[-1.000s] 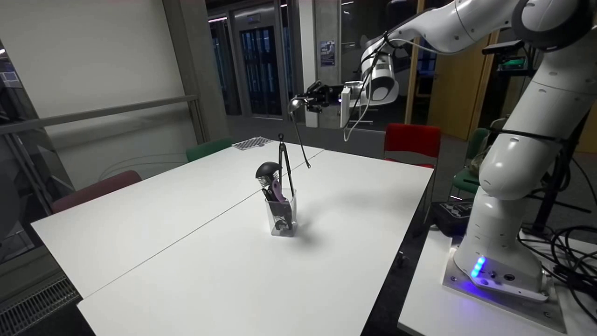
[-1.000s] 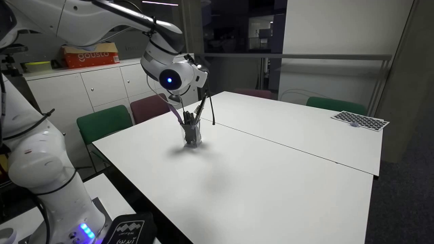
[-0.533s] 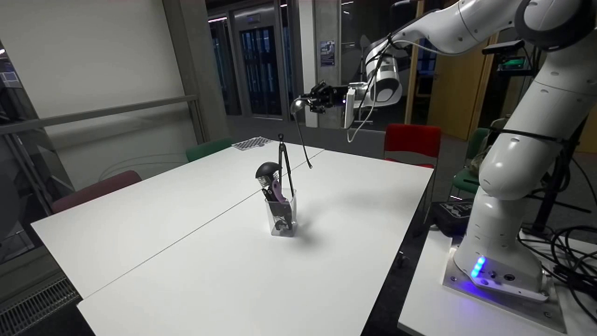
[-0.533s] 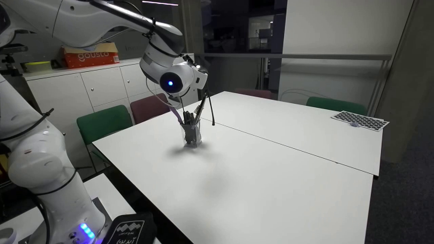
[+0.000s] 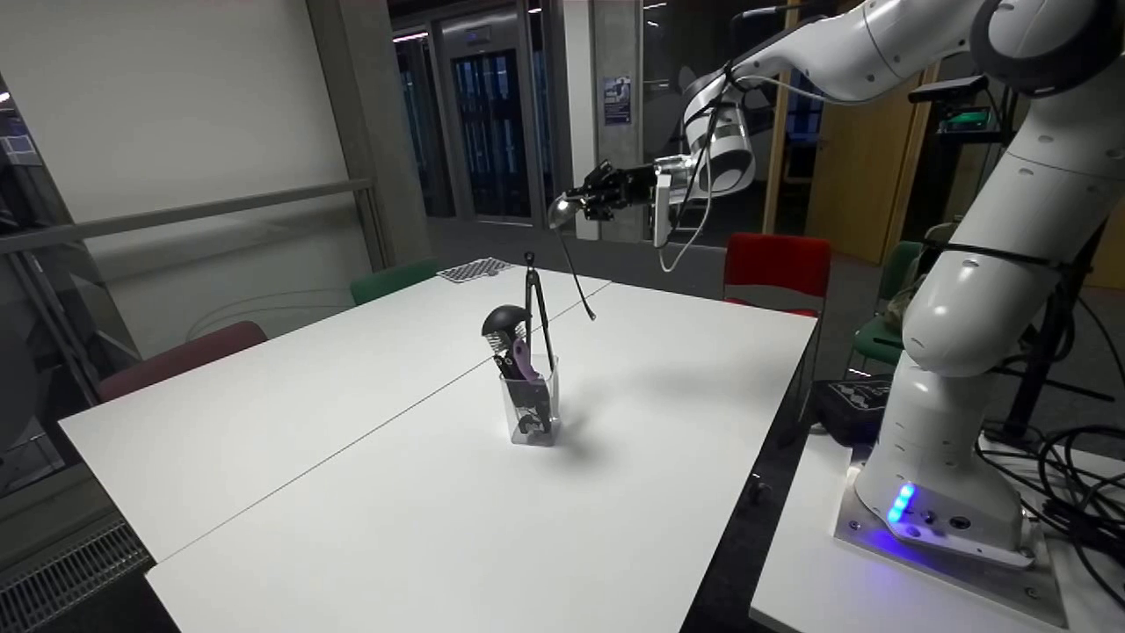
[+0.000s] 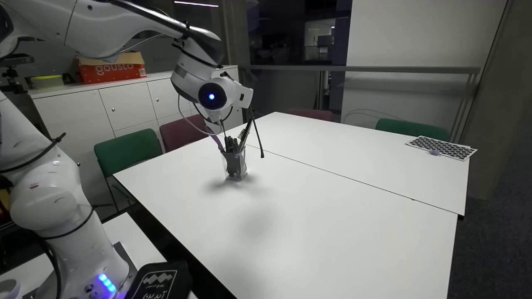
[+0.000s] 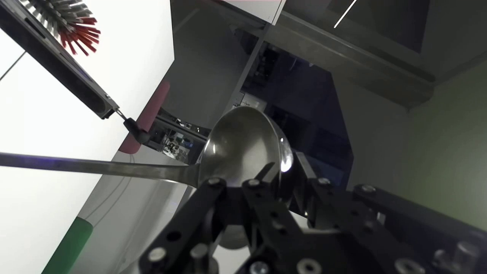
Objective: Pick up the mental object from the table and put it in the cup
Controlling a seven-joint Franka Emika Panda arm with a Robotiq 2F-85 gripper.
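Observation:
The mental object, a shiny metal ladle (image 7: 239, 144), is held by the rim of its round bowl. My gripper (image 7: 286, 167) is shut on that rim, with one finger inside the bowl and one outside. From there the long thin handle (image 5: 576, 274) slants down to a small dark end, over the table in both exterior views. The cup (image 5: 552, 406) is clear and narrow, standing upright on the white table and full of utensils. In an exterior view the ladle handle (image 6: 257, 133) hangs just right of the cup (image 6: 242, 165), apart from it. There my wrist hides the fingers and bowl.
Dark tongs (image 5: 538, 303), a black round-headed utensil (image 5: 504, 320) and a purple handle (image 5: 522, 359) stick up from the cup. A bristle brush (image 7: 78, 32) and the dark tongs (image 7: 72, 72) show close by in the wrist view. A checkered board (image 6: 442, 147) lies at the table's edge.
My gripper and the ladle have dipped slightly. The handle's lower end has swung a little lower, and rightward in an exterior view. The cup and its utensils have not moved.

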